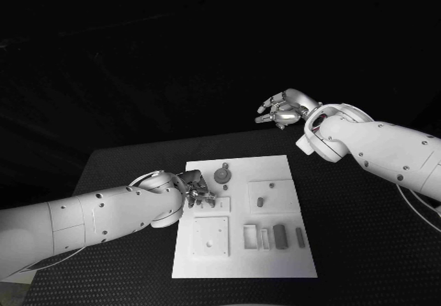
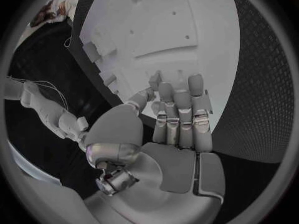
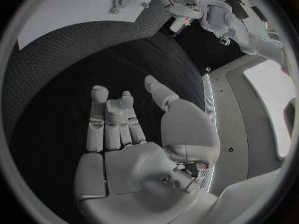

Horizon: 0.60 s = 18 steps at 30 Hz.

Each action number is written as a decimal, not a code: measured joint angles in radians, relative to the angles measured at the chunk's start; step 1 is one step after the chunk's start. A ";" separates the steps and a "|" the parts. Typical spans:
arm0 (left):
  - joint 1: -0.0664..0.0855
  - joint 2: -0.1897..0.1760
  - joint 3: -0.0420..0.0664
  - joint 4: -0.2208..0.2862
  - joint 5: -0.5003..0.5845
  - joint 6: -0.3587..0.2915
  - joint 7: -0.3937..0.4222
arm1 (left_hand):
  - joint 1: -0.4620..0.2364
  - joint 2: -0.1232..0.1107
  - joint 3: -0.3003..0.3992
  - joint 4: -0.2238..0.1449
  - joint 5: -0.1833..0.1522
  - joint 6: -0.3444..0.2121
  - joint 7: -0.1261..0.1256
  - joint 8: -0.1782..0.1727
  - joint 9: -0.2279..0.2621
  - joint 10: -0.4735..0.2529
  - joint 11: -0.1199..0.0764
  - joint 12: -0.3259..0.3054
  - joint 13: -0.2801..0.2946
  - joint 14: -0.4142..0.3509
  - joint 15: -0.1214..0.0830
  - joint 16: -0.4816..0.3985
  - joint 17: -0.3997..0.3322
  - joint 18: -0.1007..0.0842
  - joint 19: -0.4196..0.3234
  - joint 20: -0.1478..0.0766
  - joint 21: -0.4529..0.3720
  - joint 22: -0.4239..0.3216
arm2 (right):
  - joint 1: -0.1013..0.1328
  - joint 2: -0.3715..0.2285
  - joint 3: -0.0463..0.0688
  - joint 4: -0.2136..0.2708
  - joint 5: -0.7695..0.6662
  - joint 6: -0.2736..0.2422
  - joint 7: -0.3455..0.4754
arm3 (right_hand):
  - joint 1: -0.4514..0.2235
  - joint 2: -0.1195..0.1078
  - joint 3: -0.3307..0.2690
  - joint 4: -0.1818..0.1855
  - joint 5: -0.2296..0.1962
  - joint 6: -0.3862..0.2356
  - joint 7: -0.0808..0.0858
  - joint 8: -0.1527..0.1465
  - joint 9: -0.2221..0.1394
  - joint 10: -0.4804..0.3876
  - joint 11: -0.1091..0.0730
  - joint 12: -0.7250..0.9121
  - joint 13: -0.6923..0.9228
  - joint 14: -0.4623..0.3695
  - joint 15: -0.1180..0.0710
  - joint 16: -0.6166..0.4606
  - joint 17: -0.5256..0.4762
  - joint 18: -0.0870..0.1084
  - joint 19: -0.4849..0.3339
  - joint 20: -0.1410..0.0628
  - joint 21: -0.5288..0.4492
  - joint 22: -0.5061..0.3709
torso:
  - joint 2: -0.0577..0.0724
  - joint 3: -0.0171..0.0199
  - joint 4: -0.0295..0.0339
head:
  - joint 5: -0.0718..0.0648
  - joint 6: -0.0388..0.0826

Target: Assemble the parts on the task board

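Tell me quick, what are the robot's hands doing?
Left hand: mostly closed, empty, over the white task board.
Right hand: open, holding nothing.

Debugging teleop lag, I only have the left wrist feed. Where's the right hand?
Observer: The right hand is up beyond the far edge of the table, well clear of the task board.
Operator: Holding anything?
Observer: No. The right wrist view shows its palm bare and its fingers apart.
Operator: Any parts on the board's near side?
Observer: Yes. A dark bar-shaped part lies in the near-right area, with a second one beside it.
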 measured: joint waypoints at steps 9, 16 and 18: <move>-0.007 0.000 0.000 0.001 -0.016 -0.008 0.005 | 0.000 0.000 0.000 0.000 0.000 0.000 0.000 0.004 0.000 0.000 0.000 0.000 -0.001 0.000 0.000 0.000 0.000 0.000 0.002 -0.001 0.000 0.000 | 0.000 -0.001 0.000 0.000 0.000 0.000 0.000 | 0.000 0.000 0.003 0.003 0.000 0.000 0.000 0.000 -0.001 0.000 0.000 0.000 0.000 0.000 0.000 0.000 0.000 0.000 0.000 0.000 0.000 0.000 | 0.000 -0.0001 -0.0004 | -0.001 0.000; -0.009 -0.001 0.000 0.004 -0.027 -0.011 0.007 | 0.000 0.000 0.000 0.000 0.000 0.000 0.000 0.004 0.000 0.000 0.000 0.000 -0.001 0.000 0.000 0.000 0.000 0.000 0.002 -0.001 0.000 0.000 | -0.001 -0.002 0.000 0.000 0.001 0.000 0.000 | 0.000 0.000 0.003 0.003 0.000 0.001 0.001 0.000 -0.001 0.000 0.000 0.000 0.000 0.000 0.000 0.000 0.000 0.000 0.000 0.000 0.000 0.000 | 0.000 -0.0001 0.0000 | -0.001 -0.001; -0.010 -0.002 0.000 0.004 -0.031 -0.012 0.008 | 0.000 0.000 0.000 0.000 0.000 0.000 0.000 0.004 0.000 0.000 0.000 0.000 -0.001 0.000 0.000 0.000 0.000 0.000 0.002 -0.001 0.000 0.000 | -0.001 -0.003 0.000 0.000 0.001 0.000 0.000 | 0.000 0.000 0.003 0.003 0.000 0.002 0.002 0.000 -0.001 0.000 0.000 0.000 0.000 0.000 0.000 0.000 0.000 0.000 0.000 0.000 0.000 0.000 | 0.000 -0.0001 0.0000 | 0.000 -0.001</move>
